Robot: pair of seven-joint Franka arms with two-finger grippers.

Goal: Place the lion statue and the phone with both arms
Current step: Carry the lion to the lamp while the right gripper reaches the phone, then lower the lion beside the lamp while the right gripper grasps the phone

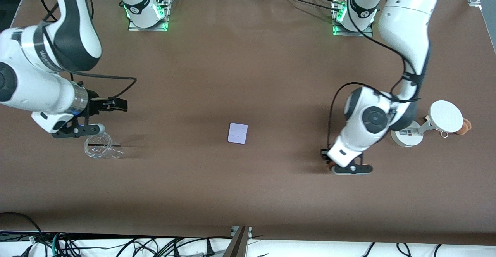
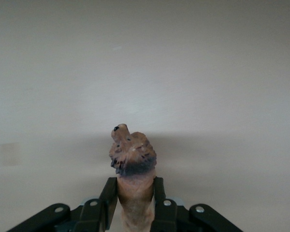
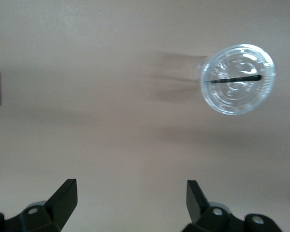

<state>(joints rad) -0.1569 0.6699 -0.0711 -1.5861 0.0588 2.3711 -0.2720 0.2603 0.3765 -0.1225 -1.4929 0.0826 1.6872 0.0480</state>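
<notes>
Left arm bent down low toward its end of table point(image 1: 248, 195), wrist well above surface. Left end effector point(image 2: 135, 205) clamped on lion statue point(image 2: 133, 159), fingers point(image 2: 108, 198) tight on body, mane end sticking out past tips. In front view left end effector point(image 1: 329, 163) sits a little above table level, mostly hidden under wrist; only a sliver of orange-brown lion statue point(image 1: 329, 167) visible.

Right arm folded at its end of table, forearm roughly level. Right end effector point(image 1: 114, 104) spread wide, holding nothing, hovering above table just past clear lidded cup point(image 1: 97, 145); from right wrist view, right end effector point(image 3: 130, 195) gaping, cup point(image 3: 238, 79) standing upright.

One phone point(image 1: 237, 133), flat at mid-table, well apart from both end effectors.

Count: one lion statue, one phone, one cup, one round white disc stand point(image 1: 445, 116) near left arm, one brown plush point(image 1: 466, 125) partly hidden by disc.
</notes>
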